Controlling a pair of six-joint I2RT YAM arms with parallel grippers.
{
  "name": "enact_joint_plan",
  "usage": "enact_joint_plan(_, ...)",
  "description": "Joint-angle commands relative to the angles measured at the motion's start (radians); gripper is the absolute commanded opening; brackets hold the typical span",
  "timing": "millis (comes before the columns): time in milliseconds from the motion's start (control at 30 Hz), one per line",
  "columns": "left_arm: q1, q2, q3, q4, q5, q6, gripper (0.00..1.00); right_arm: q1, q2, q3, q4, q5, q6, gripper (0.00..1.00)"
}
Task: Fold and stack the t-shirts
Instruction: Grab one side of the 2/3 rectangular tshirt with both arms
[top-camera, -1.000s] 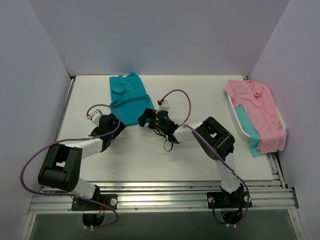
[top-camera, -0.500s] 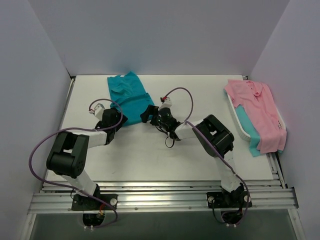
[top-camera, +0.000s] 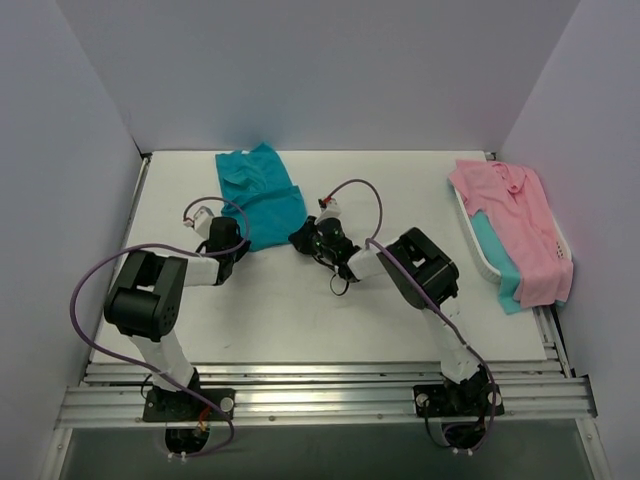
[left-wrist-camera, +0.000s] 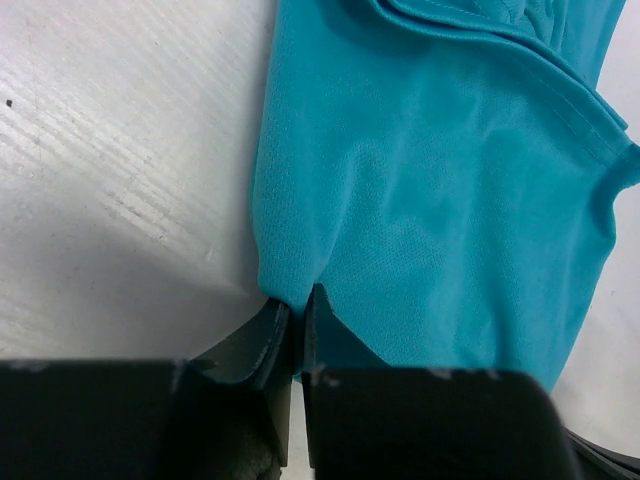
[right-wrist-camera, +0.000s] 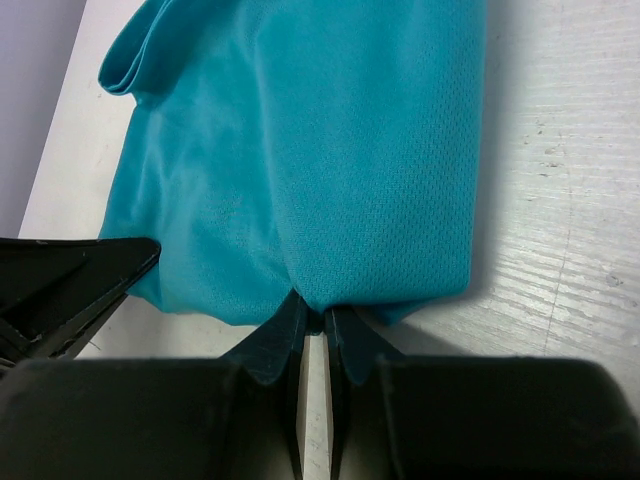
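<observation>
A teal t-shirt (top-camera: 260, 195), partly folded, lies on the white table at the back left. My left gripper (top-camera: 240, 243) is shut on its near left corner; the left wrist view has the teal fabric (left-wrist-camera: 440, 190) pinched between the jaws (left-wrist-camera: 298, 300). My right gripper (top-camera: 298, 237) is shut on the near right corner, and the right wrist view shows that hem (right-wrist-camera: 310, 160) nipped at the fingertips (right-wrist-camera: 315, 312). A pink collared t-shirt (top-camera: 515, 225) lies over another teal one (top-camera: 497, 255) at the right.
A white basket (top-camera: 478, 245) at the right edge holds the pink and teal shirts. Purple cables (top-camera: 355, 190) loop off both wrists. White walls close in the table on three sides. The left gripper's dark finger (right-wrist-camera: 70, 285) shows in the right wrist view.
Both grippers have moved forward onto the near edge of the teal t-shirt and closed on its two corners. They were open a second ago.
</observation>
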Motion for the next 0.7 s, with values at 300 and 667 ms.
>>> enact_joint_plan(300,0.002,-0.072,-0.027,-0.041,0.012,0.064,0.02,-0.004,-0.090,-0.059,0.007,-0.031,-0.016,0.00)
enact_joint_plan(667,-0.035,-0.430,-0.193,-0.195,0.101,0.081,0.02,0.118,-0.425,-0.317,-0.213,0.220,0.007,0.00)
